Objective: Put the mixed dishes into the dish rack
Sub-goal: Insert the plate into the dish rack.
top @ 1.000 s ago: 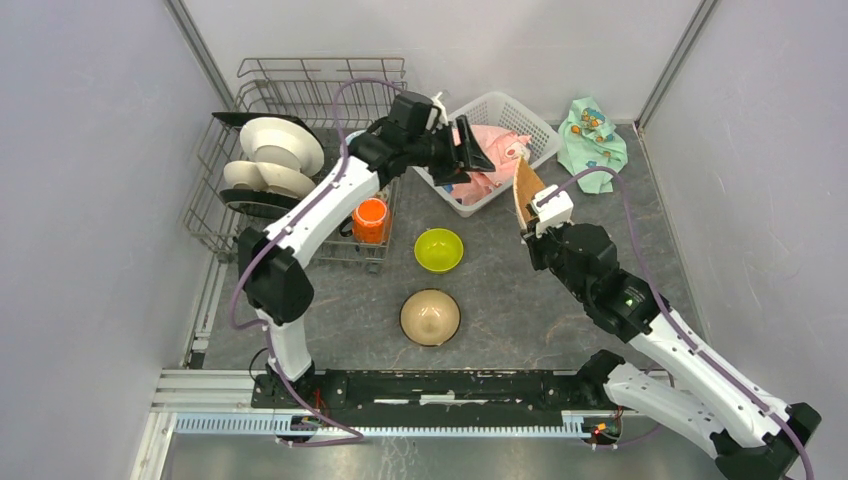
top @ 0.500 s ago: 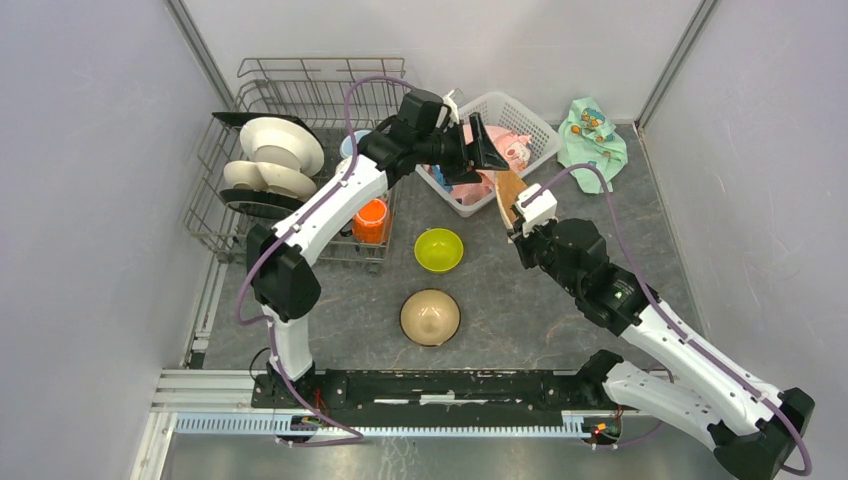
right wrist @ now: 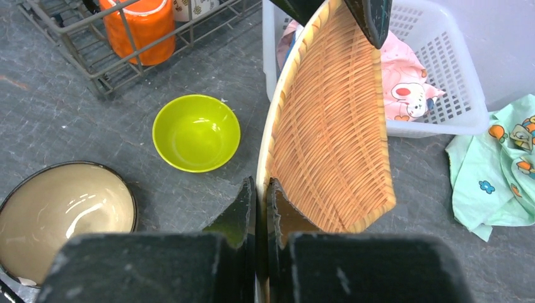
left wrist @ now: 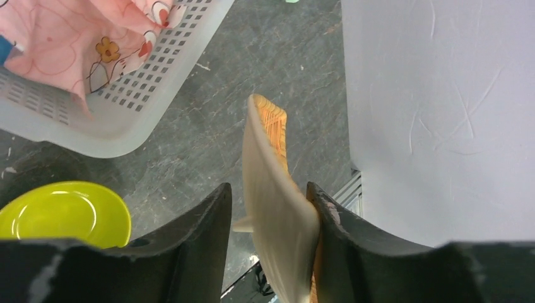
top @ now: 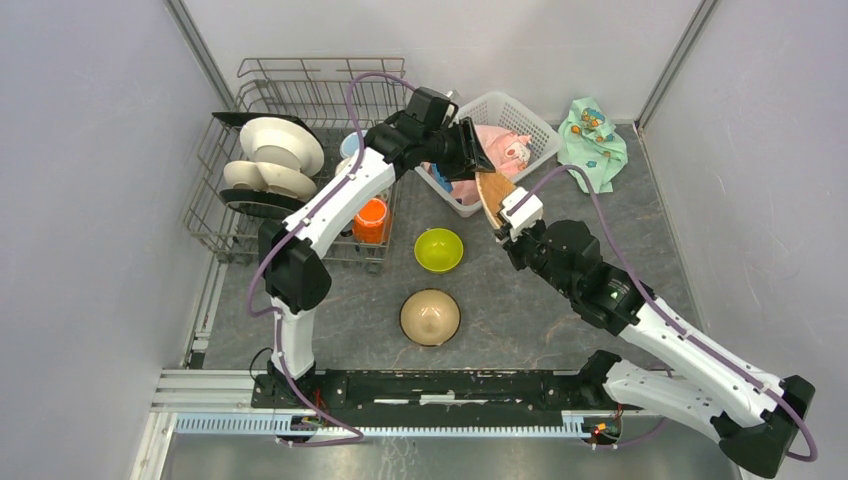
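Orange-weave, likely stiff, light and slick at the rim, the square plate point(right wrist: 328, 126) is hanging on edge at upper centre of the top view, the right hand point(right wrist: 260, 189) clamping its lower rim, the left hand point(left wrist: 268, 192), fingers parted, straddling its upper edge.

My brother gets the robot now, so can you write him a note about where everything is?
Right gripper: shut on the woven plate, holding it on edge.
Left gripper: open, straddling that plate's far rim; probably a handover.
Done: pale plates and orange mug sit in the dish rack.
Left to do: woven plate, lime-green bowl and tan bowl, both bowls outside the rack.
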Action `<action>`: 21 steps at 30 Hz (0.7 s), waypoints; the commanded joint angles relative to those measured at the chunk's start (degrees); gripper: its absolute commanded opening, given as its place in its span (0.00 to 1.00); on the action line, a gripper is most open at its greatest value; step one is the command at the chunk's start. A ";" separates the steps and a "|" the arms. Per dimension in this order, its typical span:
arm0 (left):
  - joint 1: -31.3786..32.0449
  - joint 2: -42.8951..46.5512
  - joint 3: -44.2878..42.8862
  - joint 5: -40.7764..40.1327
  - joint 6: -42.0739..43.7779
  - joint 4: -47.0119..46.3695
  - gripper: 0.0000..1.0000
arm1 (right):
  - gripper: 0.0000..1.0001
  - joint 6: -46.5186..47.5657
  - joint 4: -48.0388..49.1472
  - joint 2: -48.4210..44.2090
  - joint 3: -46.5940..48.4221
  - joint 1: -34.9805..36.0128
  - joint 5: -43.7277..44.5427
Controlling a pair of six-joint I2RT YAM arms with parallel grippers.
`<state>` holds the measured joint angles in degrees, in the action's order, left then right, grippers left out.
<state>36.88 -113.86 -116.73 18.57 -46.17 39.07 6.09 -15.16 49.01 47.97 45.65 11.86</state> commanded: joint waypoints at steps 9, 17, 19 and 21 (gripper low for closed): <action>0.40 2.23 -1.91 -3.56 -0.58 1.40 0.02 | 0.18 -0.55 4.00 1.73 4.68 3.72 4.16; 0.06 7.31 -0.35 -10.91 -6.72 -1.77 0.02 | 0.72 -8.47 3.05 -2.81 5.12 3.74 5.47; -0.32 8.54 -0.28 -14.10 -7.52 -1.52 0.02 | 0.98 -10.04 2.16 -4.04 5.75 3.80 6.02; -0.81 10.30 0.00 -18.04 -7.89 -1.19 0.02 | 0.98 -11.91 1.07 -5.30 6.62 3.66 6.84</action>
<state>37.12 -111.24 -115.85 7.33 -48.90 42.61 -0.86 -14.48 46.30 50.92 49.28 16.27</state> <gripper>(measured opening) 0.102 0.961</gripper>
